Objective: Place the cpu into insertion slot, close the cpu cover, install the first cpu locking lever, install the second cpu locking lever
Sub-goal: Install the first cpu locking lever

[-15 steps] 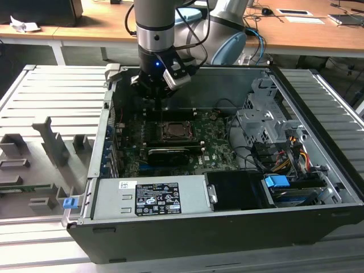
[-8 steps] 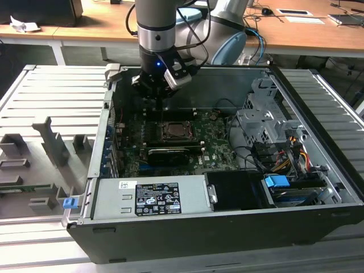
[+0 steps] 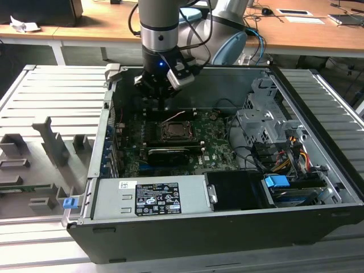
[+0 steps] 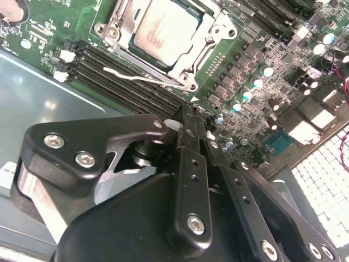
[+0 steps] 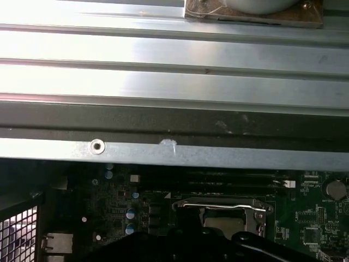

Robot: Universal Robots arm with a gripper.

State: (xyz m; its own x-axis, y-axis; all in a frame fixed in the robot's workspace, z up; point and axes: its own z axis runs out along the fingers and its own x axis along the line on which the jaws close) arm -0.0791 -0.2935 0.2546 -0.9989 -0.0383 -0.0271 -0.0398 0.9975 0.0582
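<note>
The gripper point(image 4: 188, 123) has its fingers pressed together, nothing between them. Just beyond the tips, the cpu point(image 4: 163, 33) sits in the insertion slot point(image 4: 188, 68), cpu cover point(image 4: 122, 24) apparently down. A wire locking lever point(image 4: 136, 78) lies nearest; the tips could snag it.

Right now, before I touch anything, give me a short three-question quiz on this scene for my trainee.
1. True or false: the cpu lies in the insertion slot.
2. In the exterior view, the pincer hangs over: A the power supply; B the far part of the green board, beyond the slot; C the drive cage.
3. Fill in: the cpu cover lies ___ around the cpu, not raised.

Key: 1 true; 2 B; 3 down.
</note>
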